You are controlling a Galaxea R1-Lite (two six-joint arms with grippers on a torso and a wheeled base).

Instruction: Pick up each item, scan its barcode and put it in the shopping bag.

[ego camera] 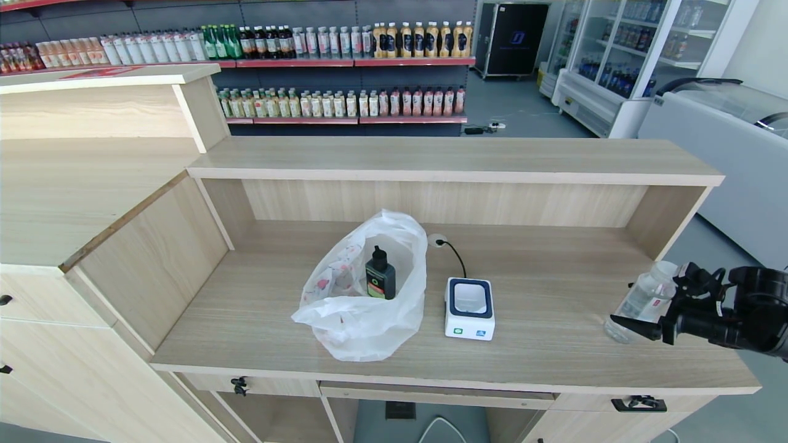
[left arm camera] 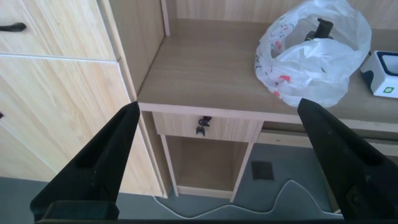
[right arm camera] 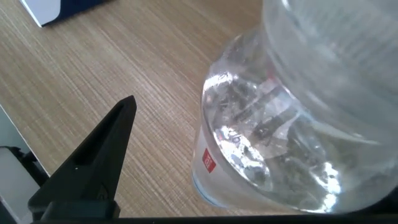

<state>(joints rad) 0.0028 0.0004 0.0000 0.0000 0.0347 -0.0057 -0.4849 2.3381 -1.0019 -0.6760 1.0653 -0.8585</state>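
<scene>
- Clear water bottle (right arm camera: pixel 273 143) is sitting right up against the lens in the right wrist view, its base resting on the wooden counter (ego camera: pixel 554 277). In the head view it is standing at the right edge of the frame.
- Right gripper (ego camera: pixel 654 312) is hanging at the bottle, released. One dark finger (right arm camera: pixel 93 168) is standing off the bottle with bare wood showing between them. The other finger is hiding behind the bottle.
- Step in hand, by my reading: grasping this bottle. The jaws should be closing squarely on the body below the shoulder, gently, since thin plastic is likely giving under pressure and the water is making it heavy.
- Label side wants to be facing out of the grip, so the barcode is meeting the scanner (ego camera: pixel 469 307) window without re-grasping.
- Scanner is sitting at centre frame, just right of the bag, its cable (ego camera: pixel 455 255) running back to the rear wall.
- Shopping bag (ego camera: pixel 363 320) is slumping left of centre, mouth gaping upward. Black bottle (ego camera: pixel 380 280) is standing upright inside it. Something pale is showing through the plastic on the bag's left side, too faint to name.
- Left gripper (left arm camera: pixel 217 106) is hanging low off the counter's front left corner, fingers spread wide, grasping nothing.
</scene>
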